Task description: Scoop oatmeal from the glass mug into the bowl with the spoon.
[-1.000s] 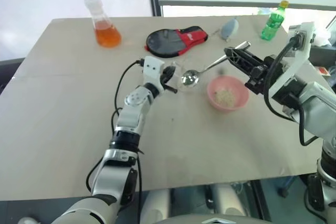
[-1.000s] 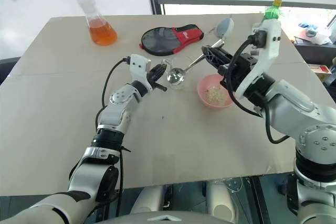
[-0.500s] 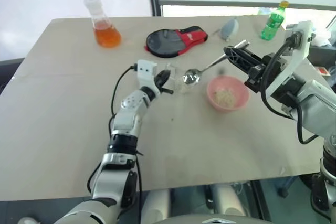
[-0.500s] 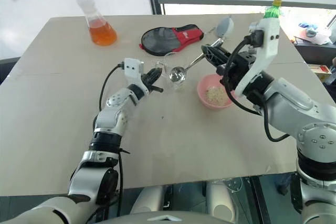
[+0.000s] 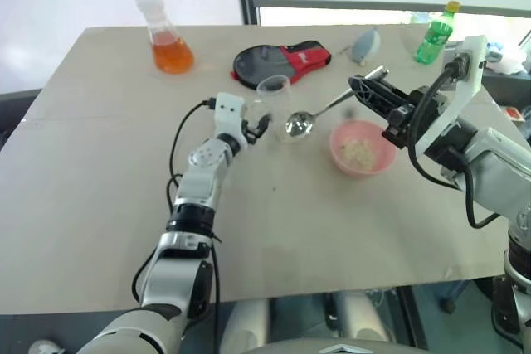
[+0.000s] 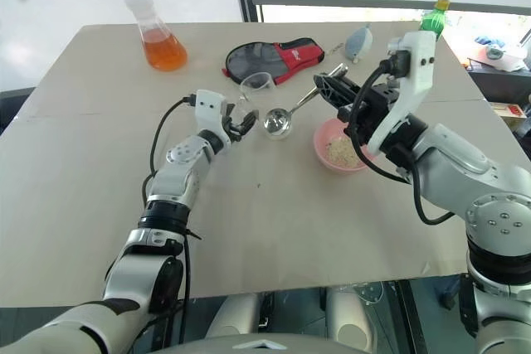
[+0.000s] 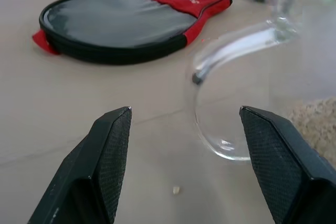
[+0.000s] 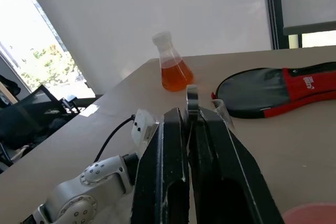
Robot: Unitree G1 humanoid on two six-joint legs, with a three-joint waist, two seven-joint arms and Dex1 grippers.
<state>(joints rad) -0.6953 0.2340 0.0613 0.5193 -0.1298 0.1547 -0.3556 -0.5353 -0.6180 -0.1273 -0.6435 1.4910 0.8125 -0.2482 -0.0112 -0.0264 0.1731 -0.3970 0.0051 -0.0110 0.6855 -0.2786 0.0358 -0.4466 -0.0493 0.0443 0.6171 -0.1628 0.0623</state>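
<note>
Fingers, left gripper [image 7: 184, 145]: spread wide, holding nothing; glass mug [image 5: 272, 91] stands on the tabletop [image 5: 99, 188] just beyond them, apparently untouched.

Fingers, right gripper [image 5: 365, 90]: pressed shut on the handle of the spoon [image 5: 309, 118].

Spoon: slim, silver; its oval end hangs low over the tabletop between mug and bowl [image 5: 360, 147], looking empty.

Bowl: pink, shallow; a clump of oatmeal [image 5: 358, 153] lies inside. Mug looks clear of oatmeal, so the transfer seems yet to happen.

Other items: flask [image 5: 168, 37] of orange liquid, red-and-black zip case [image 5: 278, 62], green bottle [image 5: 435, 34], grey pouch [image 5: 365, 43], all toward the far edge.

Risks: mug stands unsupported beside the open left fingers; a nudge from them or from the spoon could tip or slide the light glass. A scoop without the mug steadied could push it along.

Pose, left arm: stretched forward and low over the tabletop, gripper level, aimed at the mug.

Pose, right arm: raised, elbow out, gripper angled across toward the mug.
</note>
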